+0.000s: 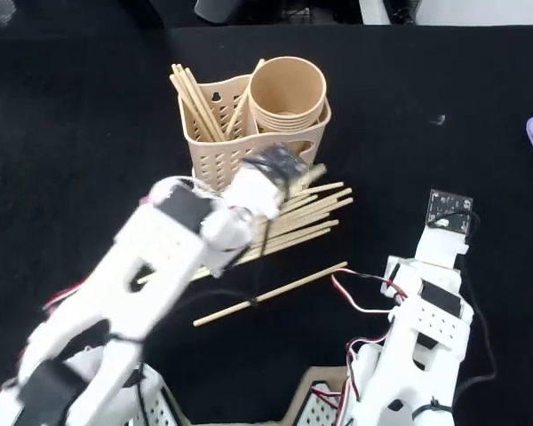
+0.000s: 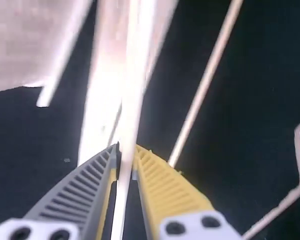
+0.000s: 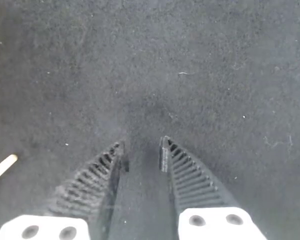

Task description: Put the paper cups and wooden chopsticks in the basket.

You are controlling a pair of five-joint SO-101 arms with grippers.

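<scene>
Clamped tight in the left pincer (image 2: 126,150): one chopstick (image 2: 130,100), running on past the tips. Just beside and under the tips, a heap (image 1: 313,213) of chopsticks on the table (image 1: 89,115). Back toward the arm, a lone stick (image 1: 271,293). Just ahead, the basket (image 1: 215,151), holding upright sticks (image 1: 195,93) and stacked cups (image 1: 287,89). Spread slightly over bare table, grasping nothing, well apart from those: the right pincer (image 3: 142,147).

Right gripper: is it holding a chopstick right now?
No, the right gripper is open over the black table, with nothing between its fingers.
</scene>
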